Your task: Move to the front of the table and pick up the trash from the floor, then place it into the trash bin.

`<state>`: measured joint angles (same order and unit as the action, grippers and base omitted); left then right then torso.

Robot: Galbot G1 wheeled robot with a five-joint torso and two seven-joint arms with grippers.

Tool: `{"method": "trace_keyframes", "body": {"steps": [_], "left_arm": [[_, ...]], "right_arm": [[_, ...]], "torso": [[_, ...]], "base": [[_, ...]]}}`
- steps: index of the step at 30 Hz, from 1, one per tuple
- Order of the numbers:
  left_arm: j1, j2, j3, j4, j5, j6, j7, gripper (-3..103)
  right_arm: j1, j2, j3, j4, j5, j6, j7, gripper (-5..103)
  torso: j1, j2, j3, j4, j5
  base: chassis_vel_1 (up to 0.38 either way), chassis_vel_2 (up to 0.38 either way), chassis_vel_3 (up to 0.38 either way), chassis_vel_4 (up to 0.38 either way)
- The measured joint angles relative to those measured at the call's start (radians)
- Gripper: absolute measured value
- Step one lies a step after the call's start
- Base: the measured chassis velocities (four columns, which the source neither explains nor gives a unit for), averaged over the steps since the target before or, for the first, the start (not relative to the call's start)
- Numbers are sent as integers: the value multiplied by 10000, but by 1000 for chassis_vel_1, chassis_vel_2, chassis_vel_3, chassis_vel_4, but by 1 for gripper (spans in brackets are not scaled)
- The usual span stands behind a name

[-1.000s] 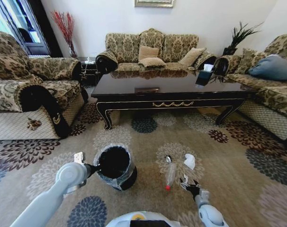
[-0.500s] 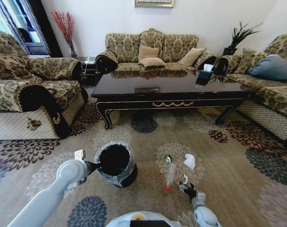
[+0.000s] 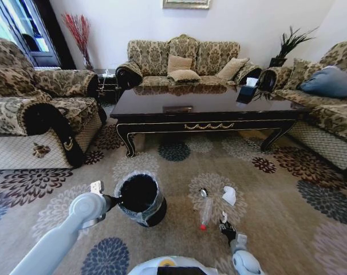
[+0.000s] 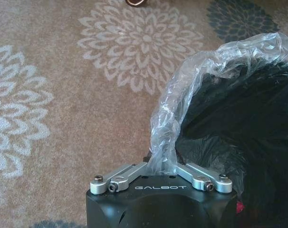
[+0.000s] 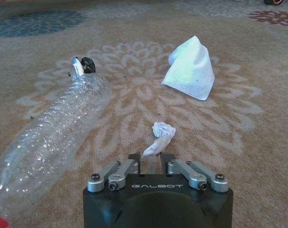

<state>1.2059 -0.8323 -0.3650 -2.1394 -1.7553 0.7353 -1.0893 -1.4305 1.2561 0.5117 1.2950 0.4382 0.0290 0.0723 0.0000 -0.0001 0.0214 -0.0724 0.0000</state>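
Down on the floor [image 3: 276,200] before the table [image 3: 208,109], your right gripper [image 5: 152,164] has its fingers nearly closed on a tail of a small crumpled paper wad [image 5: 161,135], beside the plastic bottle [image 5: 49,133]. Your left gripper [image 4: 162,164] pinches the liner [image 4: 182,99] at the trash bin [image 3: 140,200] rim, holding it just left of the litter. That thin pinch looks weak: lift sharply and the wad may tear free or drop short of the bin.
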Motion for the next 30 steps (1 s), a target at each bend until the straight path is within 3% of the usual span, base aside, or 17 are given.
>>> {"method": "trace_keyframes", "body": {"steps": [5,7,20,24,30], "left_arm": [[42,-10,26,-36,54,0,6,0],[58,3,36,-36,66,0,8,0],[-82,-76,521,7,388,0,95,0],[-304,-49,1007,93,514,0,113,0],[-888,-475,2390,498,886,3,143,0]], "right_arm": [[-19,2,1,70,8,-58,57,3],[-43,-3,13,100,8,-59,67,2],[-429,-145,301,632,-49,139,86,0],[-982,-500,467,1655,-289,461,45,0],[-2438,-1001,948,4592,-696,748,-27,0]], "torso": [[0,2,0,-1,0],[0,2,0,0,0],[0,1,0,0,4],[0,1,-1,-1,1],[0,2,-1,1,0]], "base": [[0,0,0,0],[0,0,0,0],[0,0,0,0],[0,0,0,0],[0,0,0,0]]}}
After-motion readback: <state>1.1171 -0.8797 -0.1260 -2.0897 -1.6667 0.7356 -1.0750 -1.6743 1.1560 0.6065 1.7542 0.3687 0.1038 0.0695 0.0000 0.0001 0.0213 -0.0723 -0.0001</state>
